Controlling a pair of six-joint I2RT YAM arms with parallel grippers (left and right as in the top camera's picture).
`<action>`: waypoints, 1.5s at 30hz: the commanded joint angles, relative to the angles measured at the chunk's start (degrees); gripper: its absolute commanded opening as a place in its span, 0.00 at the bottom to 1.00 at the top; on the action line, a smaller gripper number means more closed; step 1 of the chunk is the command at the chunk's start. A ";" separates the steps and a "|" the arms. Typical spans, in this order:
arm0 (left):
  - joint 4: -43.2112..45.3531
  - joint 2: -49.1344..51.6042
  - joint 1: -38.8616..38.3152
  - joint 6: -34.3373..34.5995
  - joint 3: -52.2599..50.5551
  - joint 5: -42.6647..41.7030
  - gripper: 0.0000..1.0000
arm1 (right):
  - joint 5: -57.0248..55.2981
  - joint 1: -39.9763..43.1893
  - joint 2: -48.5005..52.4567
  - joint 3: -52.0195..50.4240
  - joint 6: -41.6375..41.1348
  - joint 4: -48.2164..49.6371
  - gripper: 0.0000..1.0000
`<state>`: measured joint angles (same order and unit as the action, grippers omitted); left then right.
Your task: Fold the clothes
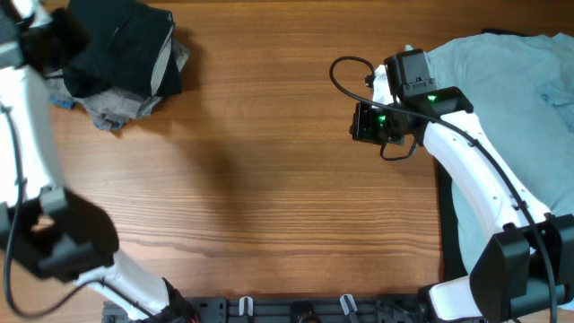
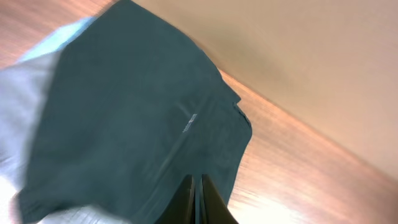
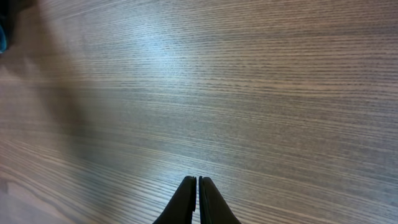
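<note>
Wood-grain bench (image 1: 269, 179) fills the overhead view, bare through the middle, with cloth at two opposite corners. At the far left corner we see a stack: a dark garment (image 1: 121, 45) lies on top, squared off into a compact shape, with a grey garment (image 1: 117, 109) bulging out beneath its near edge and a scrap of blue cloth (image 1: 61, 100) just beside that. We judge this stack to be the finished part of the job, though the lower pieces look looser than the top one.

On the right side a light blue garment (image 1: 502, 99) lies spread and rumpled, running off the edge of the picture. It looks unfolded to us, so it is what is left. A dark strip (image 1: 446, 233) shows along its inner edge; we cannot tell whether that is a mat or more clothing.

Our left end effector (image 2: 196, 198) hangs over the dark garment with its fingers together and nothing visible between them; the left wrist picture is blurred, and a pale wall (image 2: 311, 62) shows beyond the bench edge. Our right end effector (image 3: 198, 198) is also closed on nothing, over bare wood, just beside the inner edge of the light blue garment and apart from it.

By our reckoning the task is partly done: some pieces are stacked, at least one large piece is not yet folded, and neither end effector holds any cloth.
</note>
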<state>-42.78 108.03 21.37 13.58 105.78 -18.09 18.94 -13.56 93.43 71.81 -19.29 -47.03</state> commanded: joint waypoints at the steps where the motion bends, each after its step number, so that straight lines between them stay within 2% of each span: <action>1: 1.14 12.98 -3.67 -2.78 0.20 13.07 0.43 | -1.18 -0.09 0.00 0.61 -0.39 -0.26 0.07; 3: 0.31 17.99 -2.64 1.90 0.22 17.40 0.46 | -1.03 -0.09 0.00 0.61 -0.35 -0.85 0.06; 5: -0.15 20.22 -1.14 2.29 0.22 16.06 0.50 | -1.05 -0.09 -0.02 0.61 -0.24 -0.98 0.06; 8: -1.84 18.45 0.61 1.51 1.14 13.40 0.52 | -2.71 -0.09 -0.46 0.63 -0.26 -0.85 0.05; 12: -6.56 10.78 1.49 -5.31 6.54 4.57 0.58 | -10.14 -0.09 -4.39 2.43 0.37 -1.60 0.04; 15: -11.61 2.73 0.59 -12.00 11.85 -1.49 0.63 | -12.41 -0.09 -10.43 5.88 4.17 -1.16 0.04; 18: -16.92 -6.67 -1.57 -15.56 12.96 -1.60 0.70 | -12.37 -0.09 -17.90 8.13 7.45 -0.13 0.05; 19: -19.45 -9.86 -2.45 -16.68 12.96 -1.60 0.73 | -12.37 -0.09 -20.85 8.17 7.72 0.11 0.08; 20: -22.45 -13.05 -3.23 -17.81 12.96 -1.57 0.77 | -12.26 -0.09 -23.78 8.17 8.68 0.02 0.17; 21: -25.31 -15.65 -3.76 -17.88 12.96 -0.85 0.81 | -11.85 -0.09 -26.38 8.17 8.98 -0.39 0.33; 22: -27.80 -17.79 -4.07 -17.88 12.96 0.04 1.00 | -11.45 -0.09 -28.81 8.17 8.83 -0.94 0.62; 24: -31.69 -20.70 -4.22 -17.88 12.96 2.08 1.00 | -11.04 -0.09 -32.48 8.17 8.59 -1.97 0.92; 25: -32.96 -21.64 -4.22 -17.88 12.96 3.26 1.00 | -11.04 -0.09 -33.81 8.17 8.61 -2.23 1.00; 31: -34.91 -24.41 -4.22 -17.75 12.96 4.28 1.00 | -10.84 -0.09 -39.01 8.17 8.55 -3.61 1.00; 33: -34.91 -24.35 -4.22 -17.75 12.96 4.28 1.00 | -6.86 -0.09 -39.01 8.17 8.09 -3.96 1.00; 36: -34.91 -24.35 -4.22 -17.75 12.96 4.28 1.00 | 1.55 -0.09 -38.99 8.17 0.15 -4.90 1.00; 39: -34.91 -24.35 -4.22 -17.75 12.96 4.28 1.00 | 0.83 -0.09 -38.62 8.15 -2.54 -5.81 1.00; 41: -34.91 -24.35 -4.22 -17.75 12.96 4.28 1.00 | -2.16 -0.07 -38.66 8.17 -0.02 -5.55 1.00; 45: -34.91 -24.35 -4.22 -17.75 12.96 4.28 1.00 | -1.99 -0.09 -39.80 8.07 17.14 -3.48 1.00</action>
<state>-77.65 83.57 16.93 -2.96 118.87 -14.41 16.88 -13.56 54.74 79.72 -14.83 -51.62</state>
